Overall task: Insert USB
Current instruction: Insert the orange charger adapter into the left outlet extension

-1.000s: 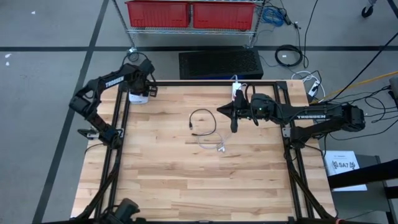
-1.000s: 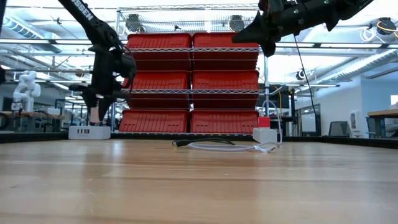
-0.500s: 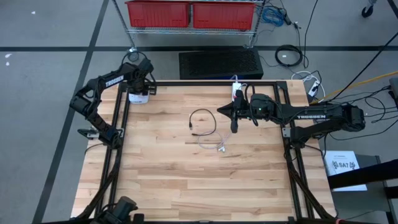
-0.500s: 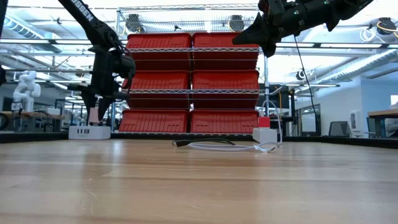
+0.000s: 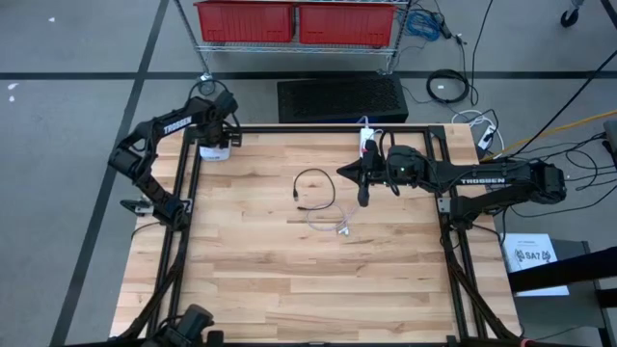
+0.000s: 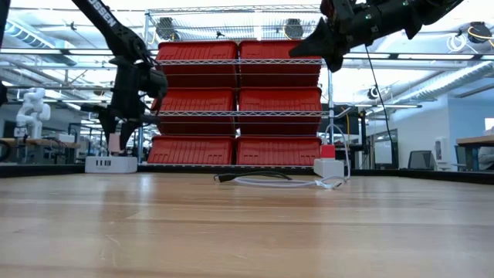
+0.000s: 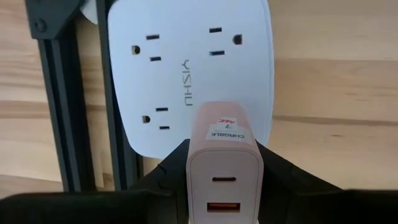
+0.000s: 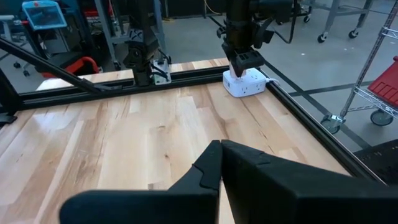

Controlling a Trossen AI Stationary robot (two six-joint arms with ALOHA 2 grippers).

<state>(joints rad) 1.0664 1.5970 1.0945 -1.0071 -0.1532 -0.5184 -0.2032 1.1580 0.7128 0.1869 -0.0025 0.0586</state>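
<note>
The left gripper hangs over the table's eleven o'clock corner, its fingers clamped on a pink charger. The charger's face shows two ports and a small label, and it sits just above a white power strip whose outlets face up. From table height the charger is a little above the strip, not touching it.

The right gripper hovers high over the table toward one o'clock of its middle, fingers pressed together with nothing between them.

On the wood at about twelve o'clock of the table's centre lies a black cable curled in a loop, with a white cable trailing beside it. A second white power strip with a red part rests at the far edge, near one o'clock. Red bins fill a wire shelf beyond the table.
</note>
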